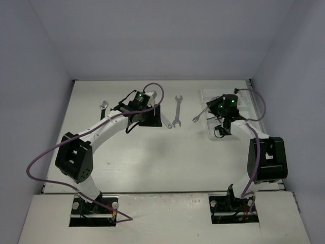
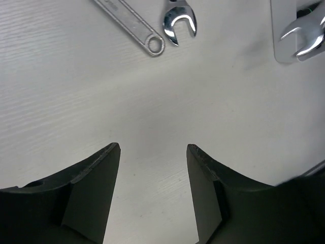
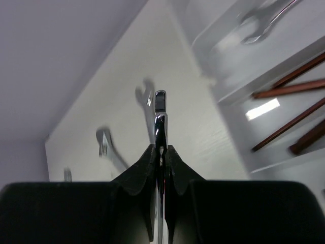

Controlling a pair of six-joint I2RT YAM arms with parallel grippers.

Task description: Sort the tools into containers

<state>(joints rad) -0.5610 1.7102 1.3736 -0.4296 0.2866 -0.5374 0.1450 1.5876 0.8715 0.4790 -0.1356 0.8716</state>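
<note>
Wrench [image 3: 160,113] (any stamp unreadable) in right gripper [image 3: 160,149].

A white bench [image 1: 152,157] with a faint wood grain is seen, walled in on three sides. A white tray [image 1: 207,96] is set on it at the far right. Near the middle of the far half a silver open-end wrench [image 1: 177,112] is laid flat, running from far to near. Just beside its near head, the ringed handle end of an adjustable wrench [image 1: 166,122] is found, the rest being covered from above. Well apart from these, at the far left, a third wrench [image 1: 103,108] is laid on the bare surface
</note>
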